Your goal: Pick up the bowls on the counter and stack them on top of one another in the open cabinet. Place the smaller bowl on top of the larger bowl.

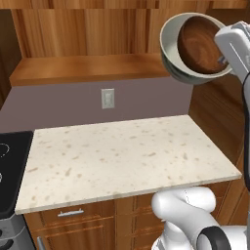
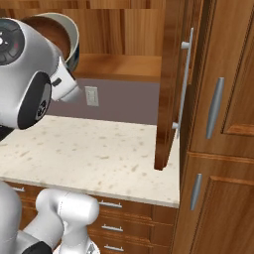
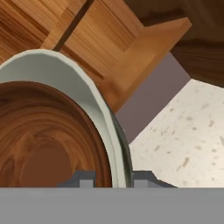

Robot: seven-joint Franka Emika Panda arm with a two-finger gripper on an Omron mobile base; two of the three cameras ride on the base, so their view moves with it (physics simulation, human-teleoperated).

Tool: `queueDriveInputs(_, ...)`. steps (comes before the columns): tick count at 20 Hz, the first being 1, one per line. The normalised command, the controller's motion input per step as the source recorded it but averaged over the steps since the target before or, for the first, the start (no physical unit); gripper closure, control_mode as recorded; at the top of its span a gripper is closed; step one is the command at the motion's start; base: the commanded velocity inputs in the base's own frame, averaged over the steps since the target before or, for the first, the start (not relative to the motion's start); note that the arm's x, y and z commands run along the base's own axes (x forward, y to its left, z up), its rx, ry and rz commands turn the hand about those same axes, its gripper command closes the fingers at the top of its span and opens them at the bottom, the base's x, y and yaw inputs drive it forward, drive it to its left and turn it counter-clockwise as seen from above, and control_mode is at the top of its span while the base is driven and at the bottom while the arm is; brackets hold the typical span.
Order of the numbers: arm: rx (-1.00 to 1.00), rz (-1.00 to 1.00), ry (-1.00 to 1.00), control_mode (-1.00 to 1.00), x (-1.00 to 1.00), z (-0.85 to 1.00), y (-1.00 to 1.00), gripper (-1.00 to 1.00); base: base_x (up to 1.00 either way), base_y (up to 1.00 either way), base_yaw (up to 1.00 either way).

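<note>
A home kitchen is showing itself here: a speckled beige counter (image 1: 122,156) is running beside a black stovetop (image 1: 12,171), with wooden drawers (image 2: 124,218) below and tall handled cupboard doors (image 2: 223,99) standing alongside

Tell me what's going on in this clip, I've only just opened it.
The white arm holds both bowls in the air at once: the small brown wooden bowl sits nested inside the larger grey-green bowl, and the claw pinches their rims, one fingertip on each side. The pair is tipped on its side, up at the height of the open cabinet shelf and not yet set on it. The speckled counter lies below.
</note>
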Motion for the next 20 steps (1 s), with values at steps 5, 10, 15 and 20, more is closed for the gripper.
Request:
queueDriveInputs(5, 0.06, 0.0, -0.04, -1.0, -0.02, 0.02, -0.02, 1.0, 0.0, 0.0, 0.0)
queueDriveInputs(10, 0.05, -0.02, 0.0, -1.0, 0.03, -0.07, -0.02, 1.0, 0.0, 0.0, 0.0)
queueDriveInputs(15, 0.03, -0.02, 0.0, -1.0, 0.2, -0.01, 0.0, 1.0, 0.0, 0.0, 0.0)
queueDriveInputs(20, 0.02, -0.02, 0.0, -1.0, 0.34, 0.0, 0.0, 1.0, 0.0, 0.0, 0.0)
